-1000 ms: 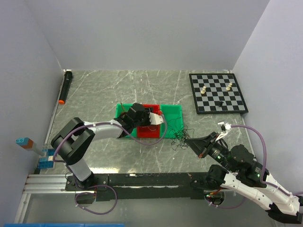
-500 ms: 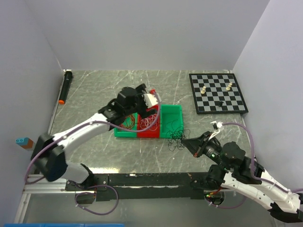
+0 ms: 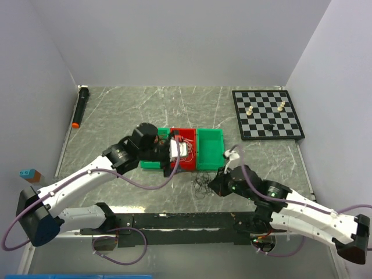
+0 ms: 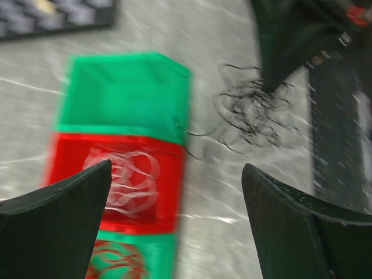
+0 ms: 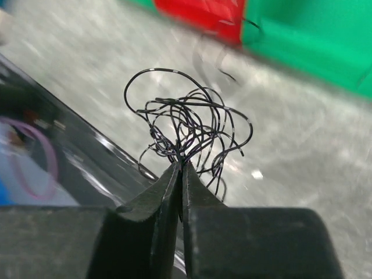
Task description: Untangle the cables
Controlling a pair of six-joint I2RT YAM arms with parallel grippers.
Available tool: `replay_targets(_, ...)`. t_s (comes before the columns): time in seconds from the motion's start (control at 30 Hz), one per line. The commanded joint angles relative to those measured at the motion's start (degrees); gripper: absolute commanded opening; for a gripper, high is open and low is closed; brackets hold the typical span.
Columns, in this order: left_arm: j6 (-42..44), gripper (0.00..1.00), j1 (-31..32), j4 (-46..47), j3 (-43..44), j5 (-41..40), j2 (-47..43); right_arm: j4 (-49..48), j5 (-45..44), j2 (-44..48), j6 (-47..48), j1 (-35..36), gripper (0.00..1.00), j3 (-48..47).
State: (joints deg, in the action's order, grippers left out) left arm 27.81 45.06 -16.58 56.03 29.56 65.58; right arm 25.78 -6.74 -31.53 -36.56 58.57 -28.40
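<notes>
The left arm (image 3: 87,175) and right arm (image 3: 302,212) are white with black joints. A purple cable (image 3: 148,185) loops along each. The fingers (image 4: 52,215) look black, though blurry.

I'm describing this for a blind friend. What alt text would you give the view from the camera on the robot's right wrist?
The right claw, pinched shut, grips a loose tangle of thin black wires by a few strands, seen against a grey marbled table. A red and green tray lies blurred along the top edge.

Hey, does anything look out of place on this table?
The black cables hang above the table, pinched by the right pincer, not inside the green bin beside them.
</notes>
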Motion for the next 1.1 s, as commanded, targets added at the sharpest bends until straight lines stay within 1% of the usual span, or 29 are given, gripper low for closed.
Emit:
replay_targets(0.0, 1.63, 0.95, 2.75, -0.65, -4.34, 3.75, -0.54, -4.76, 4.62, -1.78, 1.31, 0.50, 0.14, 3.26)
replay_targets(0.1, 2.07, 0.88, 3.89, 1.19, -7.24, 3.31, -0.46, -5.31, 8.30, -3.27, 2.98, 0.50, 0.22, 3.44)
replay_targets(0.2, 3.73, 0.86, 5.65, 3.48, -9.79, 2.70, 0.24, -2.76, 9.91, -4.85, 2.37, 0.58, 0.27, 2.48)
replay_targets(0.27, 5.49, 0.86, 6.79, 4.27, -10.24, 1.91, 1.56, 1.18, 7.03, -4.51, 0.53, 0.58, 0.38, 1.60)
replay_targets(0.3, 6.19, 0.86, 7.06, 4.53, -10.07, 1.82, 2.44, 3.81, 3.96, -4.16, -1.74, 0.58, 0.41, 0.90)
replay_targets(0.37, 8.73, 0.84, 7.06, 4.36, -9.19, 2.52, 4.80, 11.62, -5.25, -3.02, -7.62, 0.58, 0.40, -1.56)
replay_targets(0.4, 10.23, 0.83, 7.06, 4.10, -8.31, 2.61, 6.30, 15.40, -8.52, -1.88, -11.05, 0.58, 0.40, -2.35)
replay_targets(0.47, 14.53, 0.82, 7.06, 4.10, -6.73, 2.34, 10.16, 20.86, -14.06, 1.10, -16.24, 0.58, 0.39, -3.23)
replay_targets(0.5, 15.86, 0.81, 7.06, 4.19, -5.85, 2.34, 12.18, 22.80, -15.13, 1.90, -18.79, 0.58, 0.39, -3.50)
replay_targets(0.57, 17.71, 0.82, 7.15, 4.53, -3.22, 3.48, 16.22, 22.30, -14.27, 2.52, -19.34, 0.58, 0.39, -3.50)
replay_targets(0.63, 19.02, 0.82, 7.24, 5.94, -1.28, 4.80, 19.39, 20.72, -11.20, 1.30, -18.38, 0.58, 0.41, -3.68)
replay_targets(0.73, 24.46, 0.83, 8.81, 6.65, -0.31, 6.12, 22.56, 19.66, -8.20, -0.29, -17.06, 0.58, 0.45, -3.85)
replay_targets(0.9, 31.59, 0.85, 11.10, 4.54, 1.97, 8.58, 28.18, 20.36, -7.23, 1.99, -16.62, 0.58, 0.48, -2.71)
replay_targets(1.07, 40.46, 0.84, 13.12, 2.44, 2.42, 10.43, 31.97, 22.12, -7.49, 4.80, -18.72, 0.58, 0.49, -1.75)
